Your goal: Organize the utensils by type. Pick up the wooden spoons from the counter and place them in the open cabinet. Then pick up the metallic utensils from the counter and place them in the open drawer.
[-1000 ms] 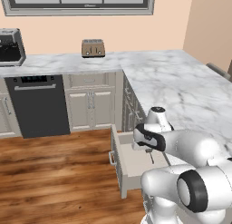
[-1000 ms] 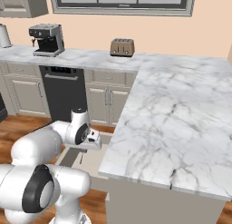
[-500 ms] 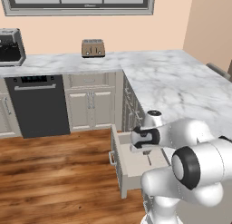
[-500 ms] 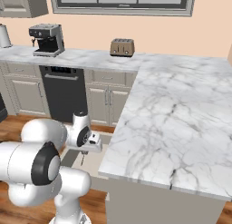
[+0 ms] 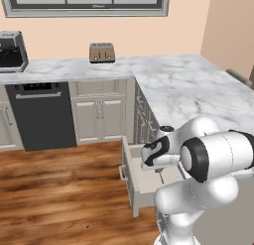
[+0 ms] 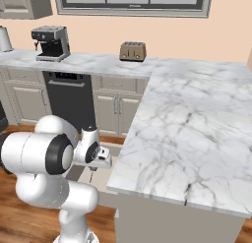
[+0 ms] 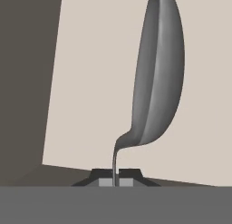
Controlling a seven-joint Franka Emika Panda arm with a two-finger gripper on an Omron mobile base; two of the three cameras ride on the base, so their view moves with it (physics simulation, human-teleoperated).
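1. Grey metal spoon [image 7: 158, 73]: you have it pinched by its thin handle, bowl pointing away from the hand, and it lies about level over the drawer [image 5: 144, 182].
2. Fingers [image 7: 116, 178] are shut tight on that handle; only a sliver of stem shows between the two dark tips.
3. Smooth and glossy, the bowl is a long oval that necks into a bent wire-like stem; expect it to swivel in so narrow a pinch.
4. Below it lies the drawer's pale flat floor, with a darker wall at one side. You look well placed to let go.
5. Around you: the white veined marble counter [image 6: 197, 119], no spoons visible on it, and wood plank floor [image 5: 59, 189].
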